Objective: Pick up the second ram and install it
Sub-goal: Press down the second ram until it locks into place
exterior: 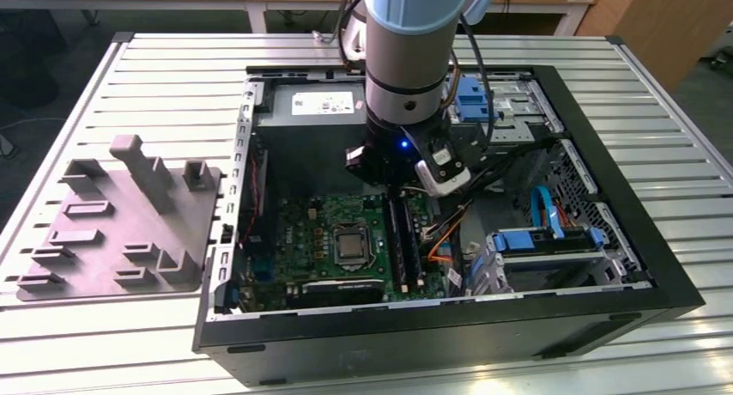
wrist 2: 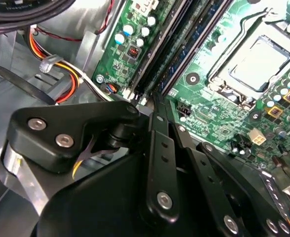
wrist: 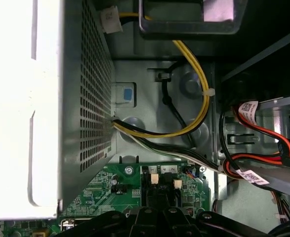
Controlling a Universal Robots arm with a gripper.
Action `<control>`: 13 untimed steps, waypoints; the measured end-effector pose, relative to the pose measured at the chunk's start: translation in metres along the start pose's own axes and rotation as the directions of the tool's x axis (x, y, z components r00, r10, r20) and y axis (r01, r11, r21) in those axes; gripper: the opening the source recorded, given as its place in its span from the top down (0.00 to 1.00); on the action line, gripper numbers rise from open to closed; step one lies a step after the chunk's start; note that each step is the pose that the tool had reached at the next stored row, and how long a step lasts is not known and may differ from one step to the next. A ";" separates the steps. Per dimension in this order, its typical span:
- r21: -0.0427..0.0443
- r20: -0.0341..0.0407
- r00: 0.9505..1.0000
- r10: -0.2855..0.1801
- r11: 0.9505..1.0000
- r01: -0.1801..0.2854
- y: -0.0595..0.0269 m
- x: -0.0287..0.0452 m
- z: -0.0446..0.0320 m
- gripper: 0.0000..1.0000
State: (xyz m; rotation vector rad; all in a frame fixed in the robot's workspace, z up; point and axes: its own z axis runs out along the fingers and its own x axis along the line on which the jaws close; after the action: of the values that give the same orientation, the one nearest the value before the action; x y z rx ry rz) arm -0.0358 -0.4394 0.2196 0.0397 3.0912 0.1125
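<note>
Black linkage bars of the end effector [wrist 2: 157, 106] fill the foreground in the second wrist view, their tips drawn together just above the end of the memory slots [wrist 2: 169, 54]. The second ram [wrist 2: 177, 47] appears as a dark strip lying along one of those slots, directly ahead of the tips; whether the tips touch it cannot be told. Beside the slots sits the silver processor socket [wrist 2: 256, 61] on the green motherboard [wrist 2: 209, 106]. In the exterior view the arm [exterior: 407, 60] reaches down into the open computer case [exterior: 675, 266], which rests on a slatted desk [exterior: 172, 86], with a grey fixture block [exterior: 126, 223] at the exterior view's left.
</note>
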 end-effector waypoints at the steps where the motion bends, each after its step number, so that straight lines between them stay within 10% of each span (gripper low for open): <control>1: 0.000 0.000 1.000 0.000 1.000 0.000 0.0000 0.0000 0.0001 0.90; 13: 0.000 0.000 1.000 0.000 1.000 0.000 -0.0001 0.0002 0.0019 0.90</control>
State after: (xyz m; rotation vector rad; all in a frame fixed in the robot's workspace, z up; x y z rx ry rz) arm -0.0359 -0.4394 0.2177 0.0396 3.0910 0.1131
